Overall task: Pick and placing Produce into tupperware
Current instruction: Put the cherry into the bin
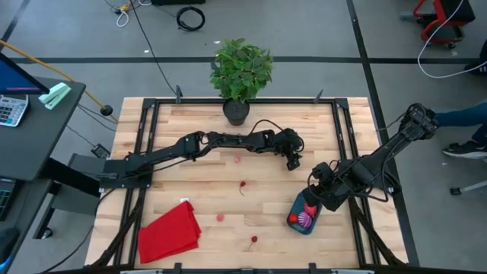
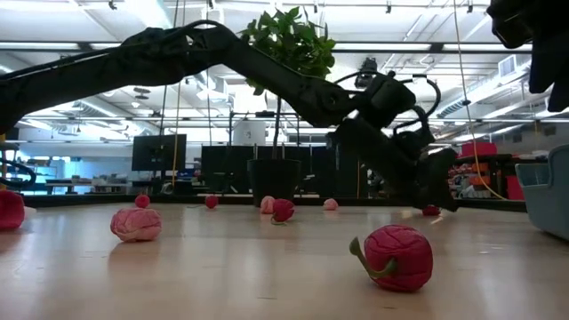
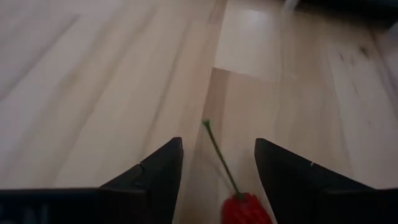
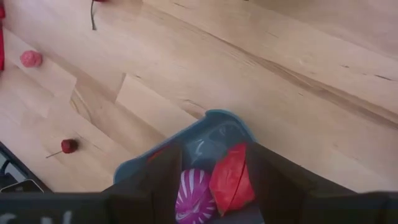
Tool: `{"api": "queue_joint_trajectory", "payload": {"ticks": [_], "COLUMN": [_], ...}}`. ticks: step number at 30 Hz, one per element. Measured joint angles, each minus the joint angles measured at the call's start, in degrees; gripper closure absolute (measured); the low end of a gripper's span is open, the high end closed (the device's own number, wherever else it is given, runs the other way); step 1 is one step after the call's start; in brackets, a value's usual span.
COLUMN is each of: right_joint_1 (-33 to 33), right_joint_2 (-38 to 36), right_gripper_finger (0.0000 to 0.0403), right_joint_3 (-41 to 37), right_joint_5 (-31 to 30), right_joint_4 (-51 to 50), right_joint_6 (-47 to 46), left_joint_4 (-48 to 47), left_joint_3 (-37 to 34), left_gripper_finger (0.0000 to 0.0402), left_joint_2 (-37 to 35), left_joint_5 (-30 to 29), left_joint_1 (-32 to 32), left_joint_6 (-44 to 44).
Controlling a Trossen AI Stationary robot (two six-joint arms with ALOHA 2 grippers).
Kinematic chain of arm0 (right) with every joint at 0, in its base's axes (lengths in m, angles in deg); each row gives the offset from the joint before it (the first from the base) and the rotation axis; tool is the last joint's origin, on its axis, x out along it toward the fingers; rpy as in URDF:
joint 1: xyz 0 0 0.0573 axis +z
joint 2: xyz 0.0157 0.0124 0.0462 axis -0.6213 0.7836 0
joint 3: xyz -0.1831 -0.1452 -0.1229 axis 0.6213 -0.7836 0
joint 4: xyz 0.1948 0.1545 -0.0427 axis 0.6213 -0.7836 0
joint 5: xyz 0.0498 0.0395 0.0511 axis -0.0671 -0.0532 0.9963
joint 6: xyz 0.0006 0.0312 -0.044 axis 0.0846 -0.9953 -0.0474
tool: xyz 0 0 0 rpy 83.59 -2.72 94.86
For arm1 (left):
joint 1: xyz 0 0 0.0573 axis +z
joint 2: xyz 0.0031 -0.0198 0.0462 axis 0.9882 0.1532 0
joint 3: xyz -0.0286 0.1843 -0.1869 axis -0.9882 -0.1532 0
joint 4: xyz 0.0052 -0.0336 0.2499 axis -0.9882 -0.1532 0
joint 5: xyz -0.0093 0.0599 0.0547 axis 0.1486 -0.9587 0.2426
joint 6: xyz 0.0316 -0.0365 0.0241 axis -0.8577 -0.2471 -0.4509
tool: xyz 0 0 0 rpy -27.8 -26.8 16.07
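Wooden table (image 1: 198,205): eight loose produce pieces (image 1: 243,184), one tupperware (image 1: 304,217).

Left gripper (image 3: 217,180) fingers (image 3: 155,180) are standing apart, flanking a green-stemmed red fruit piece (image 3: 245,208) that is lying on the pale wooden surface (image 3: 112,81).

Pretty standard open lab space: grey floor (image 1: 319,30) with cables (image 1: 190,17) lying around, a desk (image 1: 34,125) off to one side with a calculator (image 1: 11,109) on it. Long ceiling lights (image 2: 98,49) overhead, dark monitors (image 2: 158,151) lined up further back.
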Motion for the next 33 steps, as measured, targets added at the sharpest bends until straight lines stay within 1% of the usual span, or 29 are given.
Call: {"api": "queue_joint_trajectory", "payload": {"ticks": [5,8,10,13,16,17,22,27,30,33], "right_joint_1": [0.0,0.0,0.0,0.0,0.0,0.0,0.0,0.3,1.5,3.7], "right_joint_2": [0.0,0.0,0.0,0.0,0.0,0.0,0.0,0.0,0.0,0.0], "right_gripper_finger": [0.0216,0.0216,0.0216,0.0216,0.0216,0.0216,0.0216,0.0216,0.0216,0.0216], "right_joint_3": [0.0,0.0,0.0,0.0,0.0,0.0,0.0,0.0,0.0,0.0], "right_joint_5": [0.0,0.0,0.0,0.0,0.0,0.0,0.0,0.2,1.7,5.1], "right_joint_4": [0.3,0.5,0.5,0.5,0.5,0.5,0.5,-0.7,-1.1,-1.0], "right_joint_6": [0.0,0.0,0.0,0.0,0.0,0.0,0.4,0.5,0.5,0.3], "left_joint_4": [1.2,1.1,1.2,2.1,2.0,2.0,1.5,-4.1,-7.3,-8.1], "left_joint_3": [0.3,0.3,0.3,0.2,0.1,0.1,-0.1,-0.3,-0.3,-0.1], "left_gripper_finger": [0.0205,0.0229,0.0256,0.0312,0.0378,0.0388,0.0393,0.0396,0.0396,0.0398], "left_joint_2": [1.5,1.6,1.6,1.7,1.5,1.5,0.6,-2.3,-6.5,-11.4], "left_joint_5": [-0.3,-0.4,-0.8,-1.1,-0.8,-0.3,4.6,11.2,11.5,10.9], "left_joint_1": [0.1,0.1,0.1,0.1,0.2,0.2,-0.2,-2.5,-4.6,-7.1], "left_joint_6": [4.7,6.4,6.0,5.8,9.2,10.7,15.1,18.2,15.8,12.9]}}
